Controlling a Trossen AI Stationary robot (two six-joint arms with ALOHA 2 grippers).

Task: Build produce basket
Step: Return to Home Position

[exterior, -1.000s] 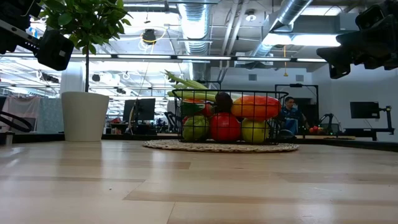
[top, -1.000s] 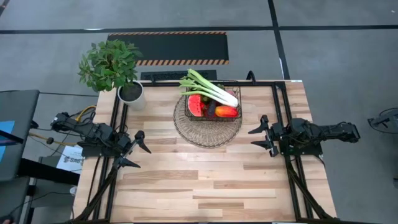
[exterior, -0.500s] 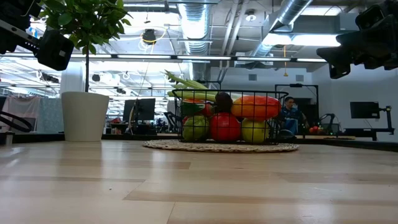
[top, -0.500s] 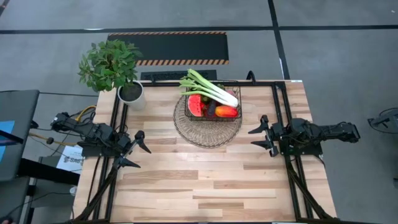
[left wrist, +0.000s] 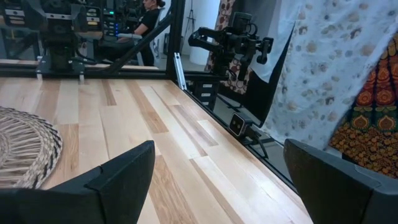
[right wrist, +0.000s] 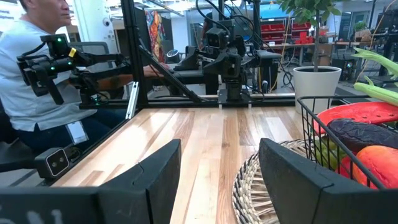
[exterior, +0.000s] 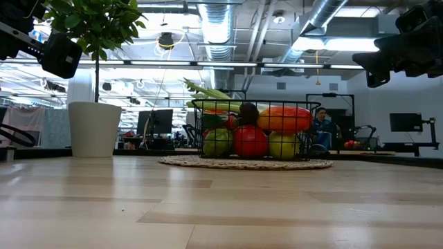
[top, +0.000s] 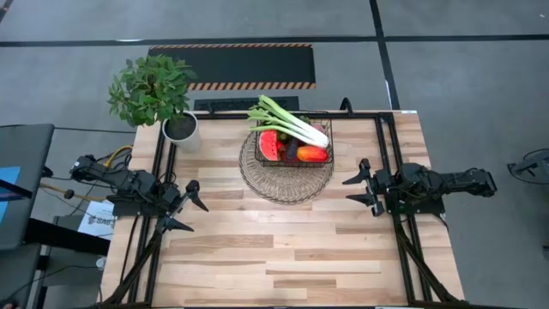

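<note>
The dark wire basket (top: 294, 148) stands on a round woven tray (top: 286, 178) at the table's far middle. It holds a leek (top: 287, 123), a watermelon slice (top: 269, 144), an eggplant (top: 292, 151) and an orange-red mango (top: 313, 154). The low view shows the basket (exterior: 255, 129) with a red apple (exterior: 250, 141) and green pears (exterior: 217, 142) in its lower part. My left gripper (top: 189, 207) is open at the table's left side. My right gripper (top: 358, 188) is open at the right side. Both are apart from the basket.
A leafy plant in a white pot (top: 181, 130) stands at the far left corner of the table. Bare wood lies between the arms and toward the near edge. A person (right wrist: 37, 74) sits beyond the table's left side in the right wrist view.
</note>
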